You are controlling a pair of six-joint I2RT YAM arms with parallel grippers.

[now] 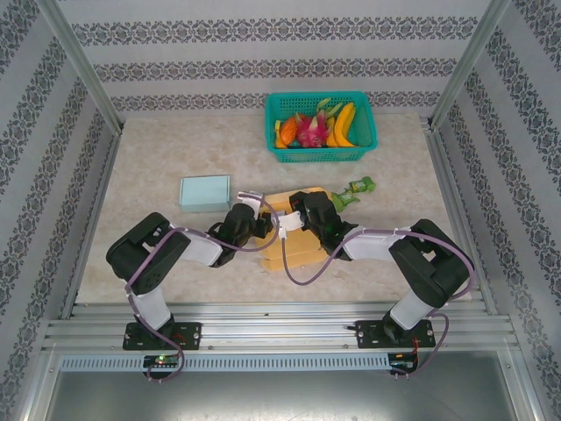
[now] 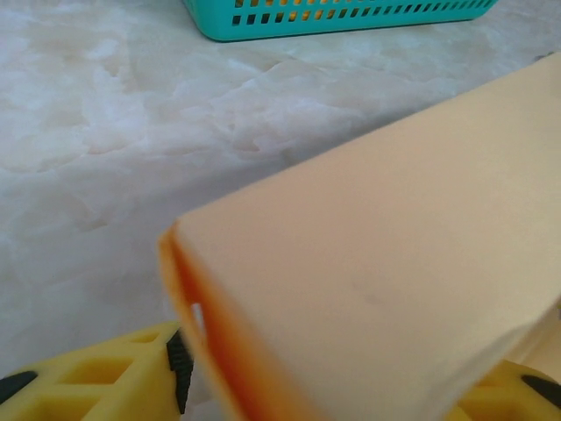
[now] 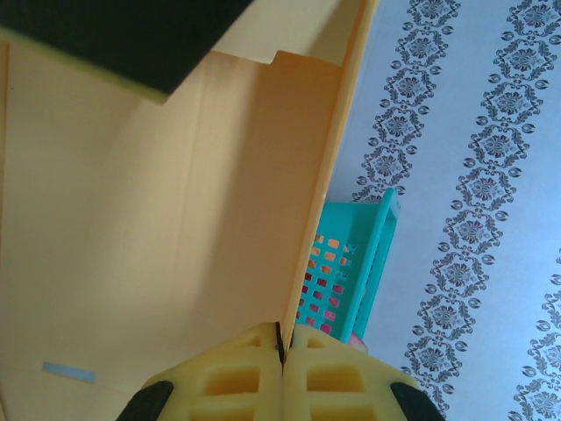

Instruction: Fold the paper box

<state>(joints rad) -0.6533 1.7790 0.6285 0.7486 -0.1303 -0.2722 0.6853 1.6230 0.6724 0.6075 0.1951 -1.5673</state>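
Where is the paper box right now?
In the top view the paper box lies at the middle of the table, on the near side of the basket, with the blue box to its left and a green item to its right.

The box [image 1: 294, 230] lies mid-table [image 1: 158, 175]. A blue box [image 1: 204, 192] lies to its left, slightly farther back and apart from it. A toy [image 1: 355, 189] lies close behind its right end. The basket [image 1: 321, 156] stands behind them all, near the table's far edge, with fruit [image 1: 311, 130] in it.
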